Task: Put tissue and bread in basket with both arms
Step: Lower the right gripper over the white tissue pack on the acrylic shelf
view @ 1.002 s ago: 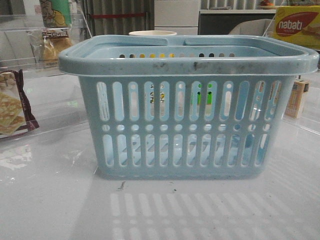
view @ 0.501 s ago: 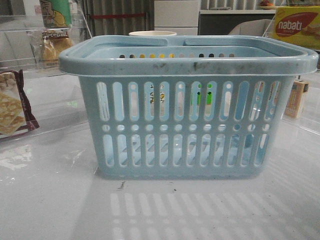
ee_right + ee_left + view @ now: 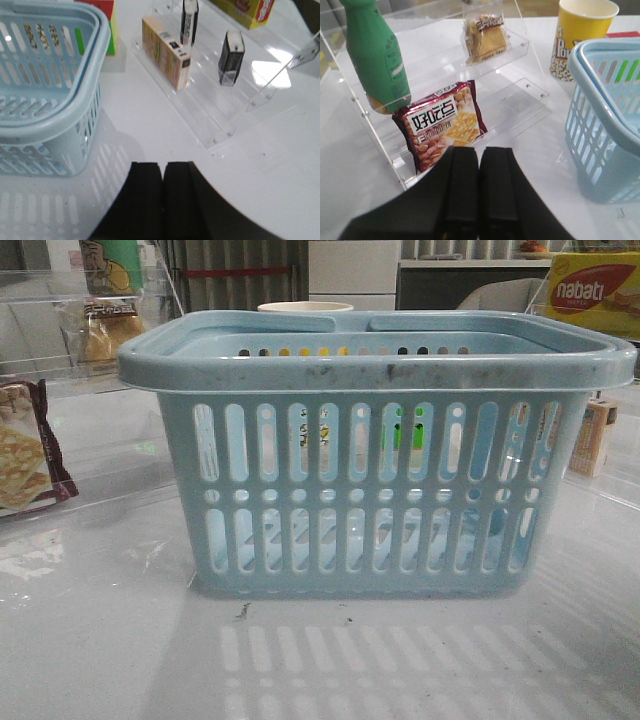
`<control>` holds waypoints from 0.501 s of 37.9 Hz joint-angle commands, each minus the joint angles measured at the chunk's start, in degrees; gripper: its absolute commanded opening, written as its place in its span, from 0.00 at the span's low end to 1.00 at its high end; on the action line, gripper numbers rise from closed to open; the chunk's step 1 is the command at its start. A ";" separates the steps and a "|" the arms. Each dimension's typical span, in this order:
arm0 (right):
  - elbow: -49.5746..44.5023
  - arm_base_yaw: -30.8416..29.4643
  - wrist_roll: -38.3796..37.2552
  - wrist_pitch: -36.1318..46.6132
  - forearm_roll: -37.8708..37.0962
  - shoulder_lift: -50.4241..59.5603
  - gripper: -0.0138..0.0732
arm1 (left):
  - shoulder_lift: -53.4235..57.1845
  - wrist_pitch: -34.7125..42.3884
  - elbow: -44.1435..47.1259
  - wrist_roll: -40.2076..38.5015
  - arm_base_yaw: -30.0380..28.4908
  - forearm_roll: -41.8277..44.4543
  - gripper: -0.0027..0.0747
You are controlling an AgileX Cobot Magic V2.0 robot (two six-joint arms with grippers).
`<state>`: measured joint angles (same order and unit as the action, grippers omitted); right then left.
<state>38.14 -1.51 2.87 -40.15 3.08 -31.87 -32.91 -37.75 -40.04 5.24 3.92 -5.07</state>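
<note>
At the upper left of the front frame, the bread [image 3: 100,332] sits on a clear acrylic shelf [image 3: 517,50], displayed for an easy reach. The basket [image 3: 375,360] fills the centre, between both racks so each arm can drop into it. At the right, the tissue [image 3: 231,57] stands upright on another tiered rack [image 3: 220,127]. The 2 grippers, left gripper [image 3: 480,165] and right gripper [image 3: 163,180], are closed and empty.

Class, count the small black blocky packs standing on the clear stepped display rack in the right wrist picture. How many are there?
2. One small black blocky pack stands on a middle step; the other stands farther back on the same step, its top cut off by the picture edge. More may lie outside view.
</note>
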 commanded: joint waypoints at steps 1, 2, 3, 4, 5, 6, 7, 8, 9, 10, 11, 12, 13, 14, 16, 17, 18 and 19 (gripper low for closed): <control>0.81 0.02 0.30 3.18 -0.11 -2.79 0.24 | -2.63 2.79 -1.80 -0.17 0.02 -0.59 0.15; 0.58 0.02 0.30 3.25 -0.11 -3.44 0.24 | -3.28 2.65 -1.80 -0.17 0.02 -0.48 0.15; 0.41 0.02 0.30 3.25 -0.11 -3.84 0.25 | -3.79 2.55 -1.80 -0.17 0.02 -0.48 0.15; 0.36 0.02 0.30 3.19 -0.11 -4.49 0.25 | -4.40 2.55 -1.80 -0.17 0.02 -0.33 0.16; 0.36 0.02 0.30 3.12 -0.11 -4.93 0.28 | -4.97 2.55 -1.80 -0.17 0.02 -0.01 0.18; 0.36 0.02 0.30 3.23 -0.11 -5.50 0.30 | -5.38 2.55 -1.80 -0.09 0.02 0.32 0.20; 0.36 0.02 0.30 3.32 -0.11 -6.02 0.35 | -5.90 2.65 -1.80 0.02 0.02 0.79 0.24; 0.36 0.02 0.30 3.46 -0.11 -6.43 0.40 | -6.18 2.65 -1.80 0.06 0.02 1.09 0.30; 0.36 0.02 0.30 3.61 -0.11 -6.98 0.45 | -6.60 2.65 -1.80 0.05 0.02 1.23 0.35; 0.36 0.02 0.30 3.75 -0.11 -7.32 0.52 | -6.78 2.65 -1.80 0.05 0.02 1.24 0.43; 0.36 0.02 0.30 3.87 -0.11 -7.87 0.59 | -7.09 2.65 -1.80 0.18 0.02 1.24 0.49; 0.36 0.02 0.30 3.86 -0.11 -8.32 0.64 | -7.33 2.65 -1.80 0.48 0.02 1.24 0.57; 0.36 0.02 0.30 3.88 -0.11 -8.83 0.69 | -7.51 2.77 -1.80 0.49 0.02 1.24 0.62; 0.36 0.02 0.30 3.88 -0.11 -9.37 0.73 | -7.76 2.77 -1.80 0.49 0.02 1.24 0.68; 0.36 0.02 0.30 3.88 -0.16 -10.23 0.78 | -8.03 2.89 -1.80 0.49 0.02 1.24 0.73; 0.36 0.02 0.30 3.94 -0.16 -10.88 0.79 | -8.27 2.89 -1.80 0.49 0.02 1.24 0.75; 0.36 0.02 0.30 4.16 -0.45 -11.34 0.79 | -8.28 3.03 -1.80 0.49 0.02 1.24 0.75; 0.36 0.02 0.30 4.37 -0.74 -11.96 0.79 | -8.36 3.03 -1.80 0.49 0.02 1.24 0.74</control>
<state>37.03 -1.51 2.87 -40.50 3.08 -42.04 -40.77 -38.79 -40.04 5.70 3.92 -3.68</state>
